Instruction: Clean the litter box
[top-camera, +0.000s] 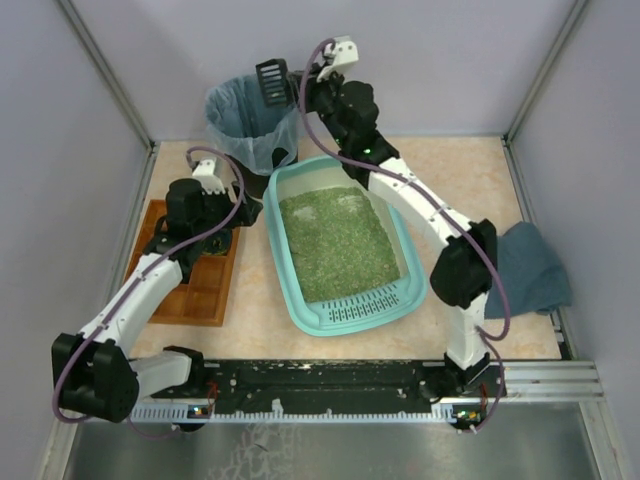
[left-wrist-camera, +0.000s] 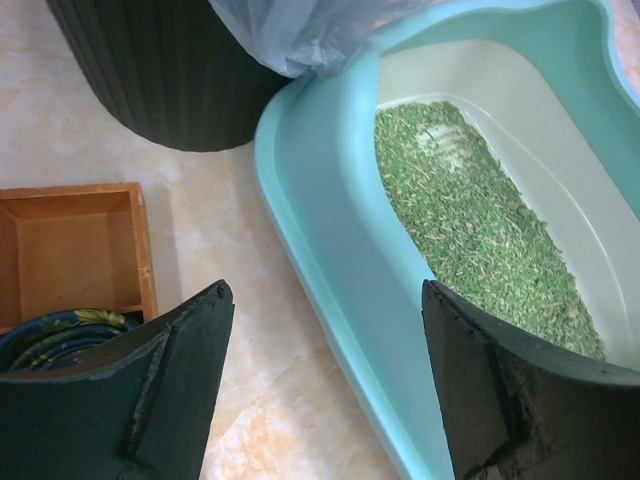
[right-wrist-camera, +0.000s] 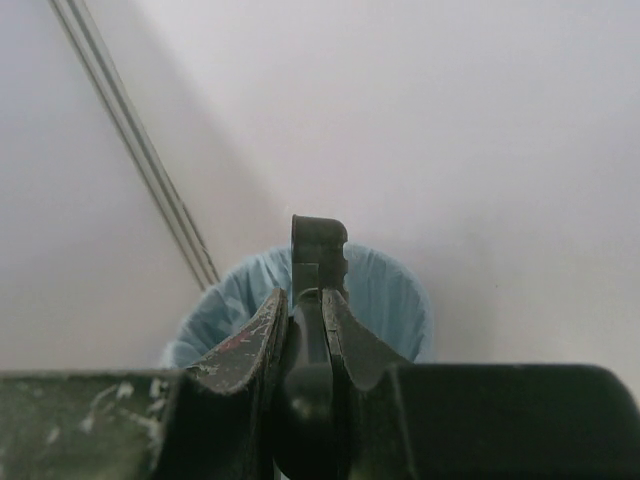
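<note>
Light: bright, even, diffuse.
Shadows: soft, beneath litter box (left-wrist-camera: 330, 250) rim.
Focus: top view sharp; right wrist view's near fingers (right-wrist-camera: 240, 370) blurred.

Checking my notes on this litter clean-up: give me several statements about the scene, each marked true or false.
1. The right gripper holds a black slotted scoop above the bin. True.
2. The litter box holds no litter. False: greenish litter covers its floor.
3. The bin is lined with a blue-grey bag. True.
4. The left gripper is shut on the wooden tray. False: its fingers are open at the litter box's rim and hold nothing.
5. A dark cloth lies left of the litter box. False: it lies to its right.
</note>
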